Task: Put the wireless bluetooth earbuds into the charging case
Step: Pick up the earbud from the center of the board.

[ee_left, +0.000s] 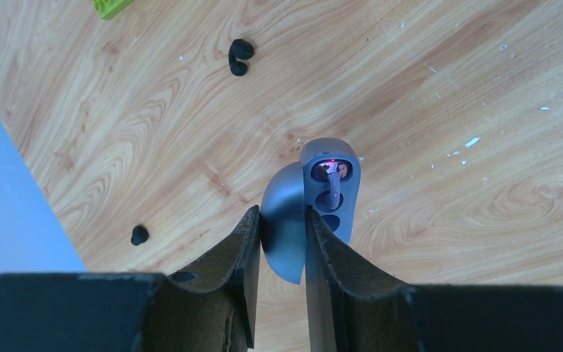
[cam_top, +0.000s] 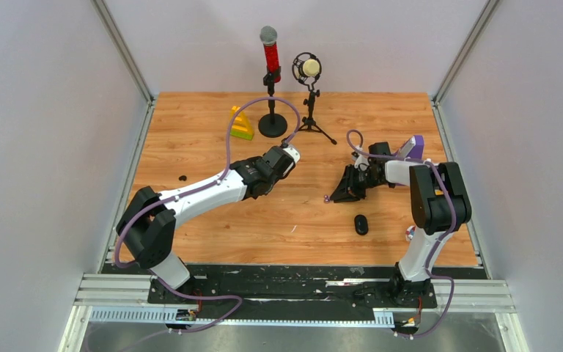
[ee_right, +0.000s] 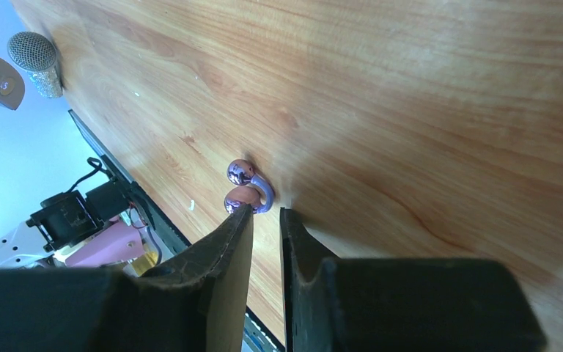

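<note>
My left gripper (ee_left: 284, 214) is shut on the open lid of a grey-blue charging case (ee_left: 330, 187), held above the table. One earbud sits in the case under a red light. A black earbud (ee_left: 240, 57) and a smaller black one (ee_left: 139, 235) lie on the wood beyond. A shiny purple earbud (ee_right: 248, 187) lies on the table at the tip of my right gripper's (ee_right: 266, 210) left finger. The jaws stand narrowly apart with nothing between them. In the top view the left gripper (cam_top: 291, 154) is mid-table and the right gripper (cam_top: 335, 196) points left, low over the wood.
A red microphone (cam_top: 270, 55) and a round microphone (cam_top: 308, 68) stand on stands at the back. A yellow and green block (cam_top: 240, 123) lies beside them. A black oval object (cam_top: 361, 224) rests near the right arm, and a purple item (cam_top: 413, 147) sits behind it.
</note>
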Controlling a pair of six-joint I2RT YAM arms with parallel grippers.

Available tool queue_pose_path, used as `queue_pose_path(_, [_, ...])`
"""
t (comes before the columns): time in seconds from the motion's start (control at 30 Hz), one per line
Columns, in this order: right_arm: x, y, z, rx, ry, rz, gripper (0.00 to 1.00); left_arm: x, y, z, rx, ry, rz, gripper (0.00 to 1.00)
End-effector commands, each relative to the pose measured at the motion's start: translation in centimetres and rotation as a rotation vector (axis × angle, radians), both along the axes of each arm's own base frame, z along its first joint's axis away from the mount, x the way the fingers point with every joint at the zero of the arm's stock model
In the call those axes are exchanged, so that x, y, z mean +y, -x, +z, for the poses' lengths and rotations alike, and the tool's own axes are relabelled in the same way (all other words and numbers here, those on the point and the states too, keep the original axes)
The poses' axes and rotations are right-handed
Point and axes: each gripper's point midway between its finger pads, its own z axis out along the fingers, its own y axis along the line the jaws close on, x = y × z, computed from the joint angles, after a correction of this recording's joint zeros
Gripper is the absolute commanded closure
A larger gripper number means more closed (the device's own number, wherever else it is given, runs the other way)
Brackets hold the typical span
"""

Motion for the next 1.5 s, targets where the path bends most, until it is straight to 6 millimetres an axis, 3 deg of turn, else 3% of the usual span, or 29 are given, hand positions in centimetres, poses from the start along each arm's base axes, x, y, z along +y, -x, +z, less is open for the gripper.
queue_pose_path(0.0, [0.3,-0.9,-1.0,-0.045,0.062,0.018,0.78,-0.5,-0.5,0.6,-0.036,0.007,-0.001,1.0])
queue_pose_path(0.7, [1.1,-0.8,-1.3,-0.023,0.023,0.045,0.72,-0.6,-0.5,0.7,-0.043,0.007,-0.001,1.0])
queue_pose_path(1.47, [1.4,-1.3,-0.2,0.012,-0.093,0.028,0.78,-0.8,-0.4,0.6,-0.045,-0.008,-0.007,1.0])
